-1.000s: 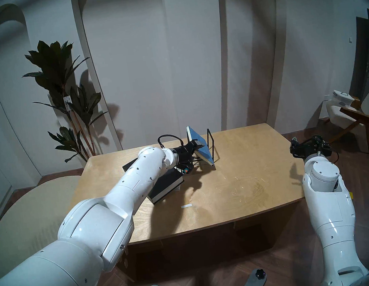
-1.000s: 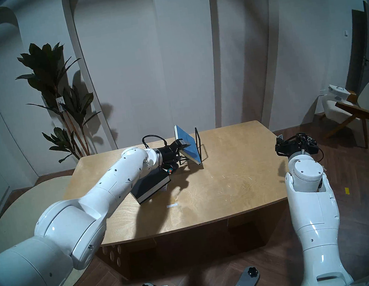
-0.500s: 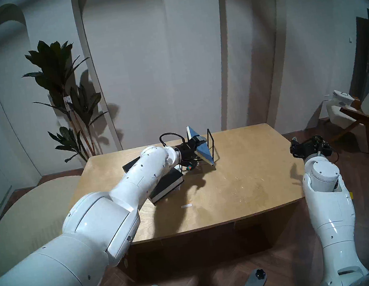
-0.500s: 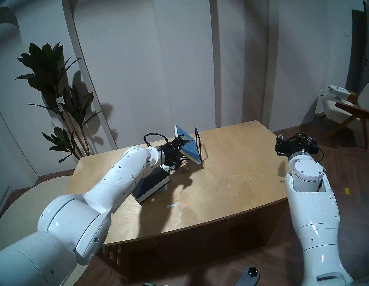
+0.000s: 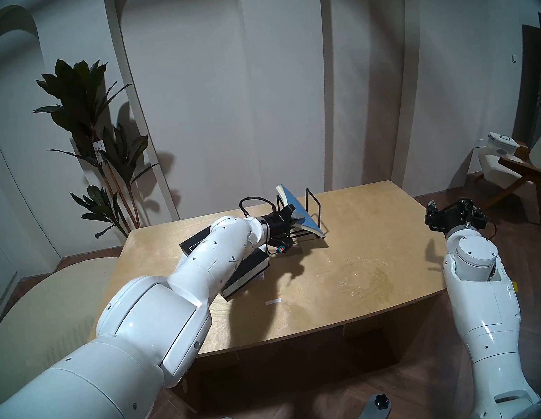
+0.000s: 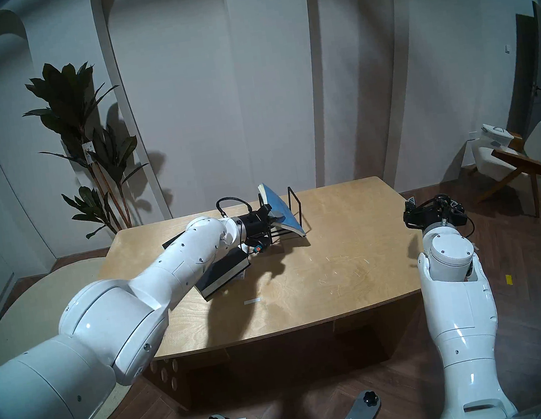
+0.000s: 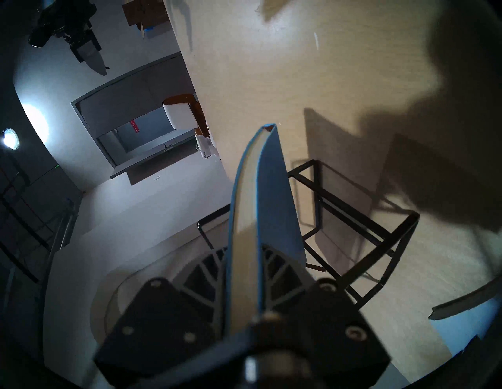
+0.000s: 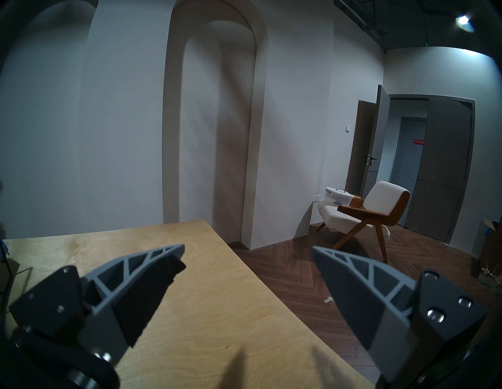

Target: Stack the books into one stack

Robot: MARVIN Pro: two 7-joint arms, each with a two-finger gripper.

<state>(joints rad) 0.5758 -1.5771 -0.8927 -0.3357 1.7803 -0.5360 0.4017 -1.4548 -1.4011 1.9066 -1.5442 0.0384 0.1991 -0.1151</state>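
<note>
Gripping the thin blue book (image 5: 299,212) at its open page edge, the left end effector (image 5: 293,218) has its two fingers pressed on the covers, as the left wrist view shows with the pale page block running up between them. That book leans tilted inside the black wire rack (image 5: 311,217) at the far middle of the desk (image 5: 356,261), its lower corner down by the rack's right end. Nearer and to the left, the thick black book (image 5: 246,271) lies flat, seemingly on a white book of which only a sliver shows at its right corner; the left arm hides the rest.

The right end effector (image 8: 248,267) hangs idle off the desk's right edge, jaws wide apart and holding nothing.

By my reading, the step in hand is pulling the last book out of the rack. Next it needs lifting clear of the wire uprights without dragging the light rack along, then carrying near and left, turning flat, and laying squarely on the black book. Held only at one edge, it may sag or swing.
</note>
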